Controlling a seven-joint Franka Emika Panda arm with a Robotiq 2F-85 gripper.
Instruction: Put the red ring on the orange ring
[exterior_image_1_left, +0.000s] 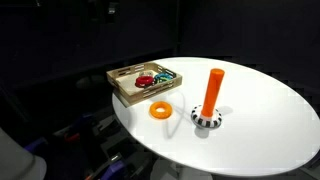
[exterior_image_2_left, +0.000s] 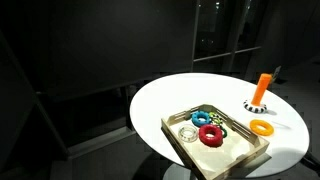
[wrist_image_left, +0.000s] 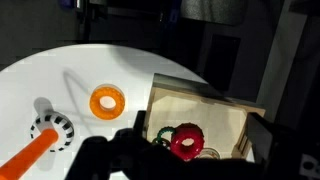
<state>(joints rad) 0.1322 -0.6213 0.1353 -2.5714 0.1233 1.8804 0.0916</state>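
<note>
In an exterior view, a shallow wooden tray (exterior_image_1_left: 128, 90) sits at the 10 o'clock edge of the round white surface (exterior_image_1_left: 270, 125). It holds the loose rings. The red ring (exterior_image_1_left: 147, 79) lies flat near the tray's middle, with a blue ring (exterior_image_1_left: 166, 73) just beside it at 2 o'clock and a green ring (exterior_image_1_left: 158, 79) tucked between the two. Whether they touch cannot be told at this size.

The orange ring (exterior_image_1_left: 161, 110) lies flat on the bare surface outside the tray, at 5 o'clock from it and clearly apart from the red ring. At 3 o'clock from the orange ring an orange peg (exterior_image_1_left: 213, 90) stands upright on its checkered base (exterior_image_1_left: 207, 119).

In the exterior view from the tray's side, a pale, clear-looking ring (exterior_image_2_left: 187, 132) lies inside the tray at 9 o'clock from the red ring. The blue ring is at 11 o'clock and the green at 1 o'clock. The orange ring lies at 3 o'clock from the tray, with the peg at 12 o'clock from the ring.

In the wrist view, the peg lies at the lower left and the orange ring at 10 o'clock from the tray, whose red ring shows in the foreground. The gripper (wrist_image_left: 195, 170) is a dark blur along the bottom edge. It is released, and it holds nothing that can be seen.
</note>
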